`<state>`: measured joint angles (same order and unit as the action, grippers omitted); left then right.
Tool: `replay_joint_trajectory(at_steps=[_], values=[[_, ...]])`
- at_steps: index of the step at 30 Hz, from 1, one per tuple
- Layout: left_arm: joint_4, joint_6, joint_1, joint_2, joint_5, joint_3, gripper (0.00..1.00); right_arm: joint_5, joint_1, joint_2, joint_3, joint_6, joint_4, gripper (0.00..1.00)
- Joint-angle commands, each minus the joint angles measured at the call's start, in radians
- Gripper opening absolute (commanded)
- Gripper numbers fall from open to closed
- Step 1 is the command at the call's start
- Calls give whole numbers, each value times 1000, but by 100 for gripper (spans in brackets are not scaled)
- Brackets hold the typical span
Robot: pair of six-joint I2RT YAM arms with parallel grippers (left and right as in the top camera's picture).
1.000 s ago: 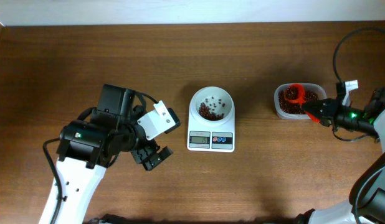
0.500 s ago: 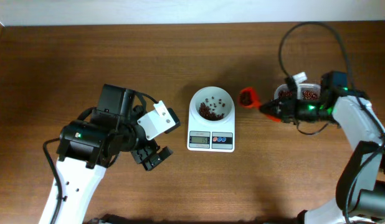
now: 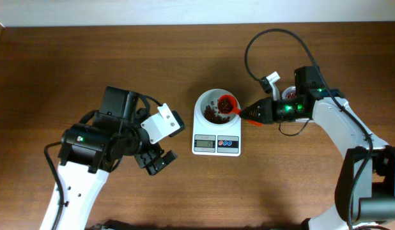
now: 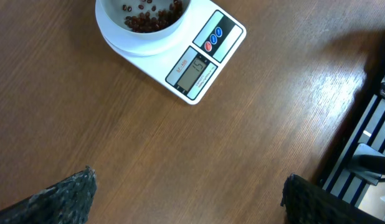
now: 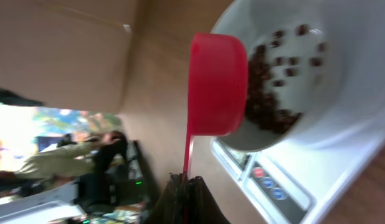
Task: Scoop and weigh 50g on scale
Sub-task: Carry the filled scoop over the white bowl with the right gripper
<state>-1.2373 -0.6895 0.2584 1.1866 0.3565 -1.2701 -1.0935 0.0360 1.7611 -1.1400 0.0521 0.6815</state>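
The white scale [image 3: 205, 145] stands mid-table with its round white bowl [image 3: 204, 99] on top, red beans [image 3: 211, 114] lying inside. A red scoop [image 3: 227, 103] hangs over the bowl's right rim. My right gripper [image 3: 252, 114] is shut on its thin handle. In the right wrist view the scoop [image 5: 217, 84] is still held mouth up, with the handle running down into my gripper [image 5: 186, 186]. My left gripper [image 3: 156, 160] stands open and empty, left of the scale. Its fingertips [image 4: 61, 199] are spread wide over bare wood.
The clear tub of red beans [image 3: 289, 93] sits right of the scale, mostly hidden under my right arm. A black cable [image 3: 261, 38] loops above that arm. The table's back edge [image 3: 185, 25] meets a white wall.
My right arm has carried the scoop left from the bean tub to the bowl's right rim. The left arm has stayed put.
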Motion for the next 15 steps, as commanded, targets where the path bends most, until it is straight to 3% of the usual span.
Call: replay_joint_trajectory(at_steps=[1,2,6,8,10,11,12,14,15], values=[[2,-16,-6,-1,14,-19,99,58,31,5,-1,104,-25,4],[2,-16,-6,-1,14,-19,99,59,39,5,-1,152,-25,4],[2,-16,-6,-1,14,-19,99,90,36,5,-1,122,-45,4],[2,-16,-6,-1,14,-19,99,-17,39,5,-1,209,-45,4],[2,-16,-6,-1,14,-19,99,35,38,5,-1,136,-72,4],[2,-16,-6,-1,14,-19,99,-24,42,5,-1,213,-68,4],[2,-16,-6,-1,14,-19,99,96,42,5,-1,86,-89,4],[2,-16,-6,-1,14,-19,99,32,43,5,-1,146,-81,4],[2,-16,-6,-1,14,-19,99,84,42,5,-1,84,-93,4]])
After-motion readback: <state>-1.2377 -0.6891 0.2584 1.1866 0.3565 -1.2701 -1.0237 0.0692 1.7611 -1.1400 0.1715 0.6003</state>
